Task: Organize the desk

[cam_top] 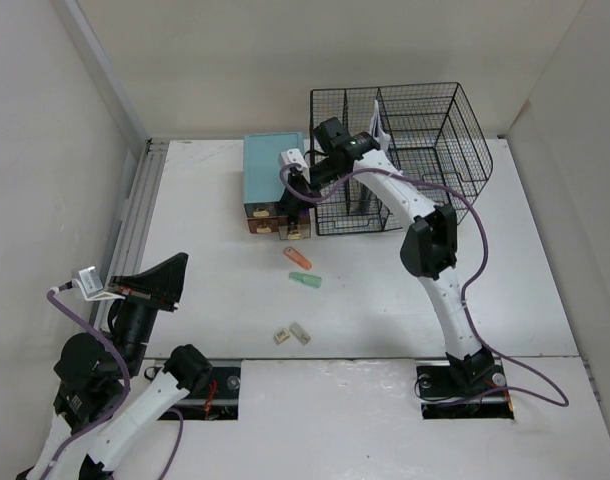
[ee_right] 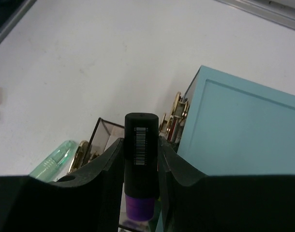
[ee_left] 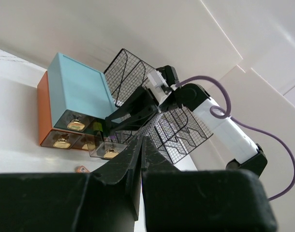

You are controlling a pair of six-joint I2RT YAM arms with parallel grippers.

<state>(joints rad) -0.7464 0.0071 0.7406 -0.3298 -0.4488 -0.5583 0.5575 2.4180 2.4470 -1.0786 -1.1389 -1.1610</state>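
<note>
1. In the top view the desk [cam_top: 215, 260] fills the middle of the frame as a white tabletop. A grey rail [cam_top: 135, 220] runs along its 9 o'clock edge.
2. A teal-topped drawer box [cam_top: 273, 165] stands at 11 o'clock from the desk's centre. A black wire-mesh file rack [cam_top: 425, 130] sits just beside it at 1 o'clock.
3. The right gripper [cam_top: 290, 202] reaches across to the front of the drawer box. Its wrist view shows the claw [ee_right: 140, 150] clamped narrowly on a black marker [ee_right: 141, 128] with a barcode label and a purple end.
4. The marker hangs over a smoky clear drawer [ee_right: 106, 133] that stands pulled out at the box's 6 o'clock side.
5. The left gripper [cam_top: 175, 265] hangs at the desk's 8 o'clock edge, near the rail. Its claw [ee_left: 141, 150] is pinched fully together with nothing between the fingers.
6. An orange marker [cam_top: 297, 258] and a green marker [cam_top: 305, 281] lie on the desk just 6 o'clock of the drawer box, close together but apart.
7. Two small tan pieces [cam_top: 291, 334] lie side by side further toward 6 o'clock, near the desk's front edge. I cannot tell what they are.
</note>
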